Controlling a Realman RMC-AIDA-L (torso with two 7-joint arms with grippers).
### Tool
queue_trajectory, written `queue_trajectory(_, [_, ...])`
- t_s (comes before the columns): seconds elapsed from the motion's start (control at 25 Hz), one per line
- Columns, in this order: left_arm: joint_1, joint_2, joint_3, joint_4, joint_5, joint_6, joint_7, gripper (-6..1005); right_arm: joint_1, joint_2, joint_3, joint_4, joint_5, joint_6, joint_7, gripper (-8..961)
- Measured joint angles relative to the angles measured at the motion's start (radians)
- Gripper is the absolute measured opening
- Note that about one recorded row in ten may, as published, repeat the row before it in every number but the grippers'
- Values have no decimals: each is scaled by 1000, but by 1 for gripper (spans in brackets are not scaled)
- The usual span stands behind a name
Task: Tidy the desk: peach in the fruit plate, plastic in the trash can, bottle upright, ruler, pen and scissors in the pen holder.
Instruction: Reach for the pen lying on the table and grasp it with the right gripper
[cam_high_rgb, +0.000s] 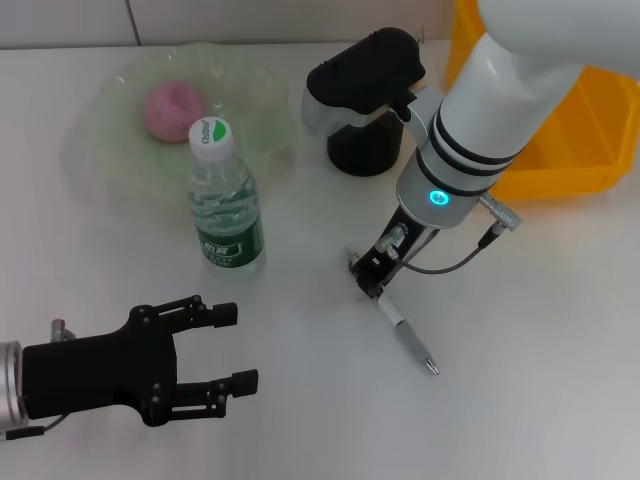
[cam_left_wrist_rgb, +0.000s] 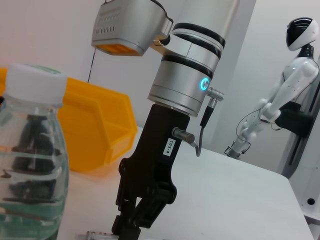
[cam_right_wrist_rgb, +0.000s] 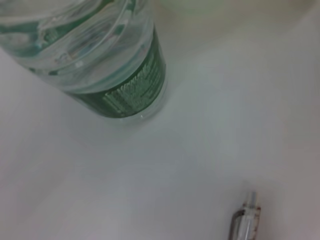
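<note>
the left end effector (cam_high_rgb: 235, 345) hovers by the tabletop's (cam_high_rgb: 540, 330) near left corner, fingers spread, holding nothing. toward the far left the peach (cam_high_rgb: 173, 108) lies in the fruit plate (cam_high_rgb: 255, 95), with the bottle (cam_high_rgb: 224, 198) upright just in front. further right the right end effector (cam_high_rgb: 368, 278) is low over the pen's (cam_high_rgb: 405, 336) upper end; i cannot tell its grip. behind stand the pen holder (cam_high_rgb: 362, 150) and a yellow bin (cam_high_rgb: 570, 150).

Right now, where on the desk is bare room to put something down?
Free: the patch right of the pen, below the yellow bin, and the strip between the bottle and the right gripper. Crowded: the far side, where plate, peach and black holder stand close. The left gripper, jaws open, fills the near-left corner.
</note>
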Motion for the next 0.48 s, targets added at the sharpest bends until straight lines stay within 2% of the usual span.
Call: queue_trajectory(0.48, [-4,0,0,0,0,0,0,833,-9,0,-2,-14,-3,-2,-1,94])
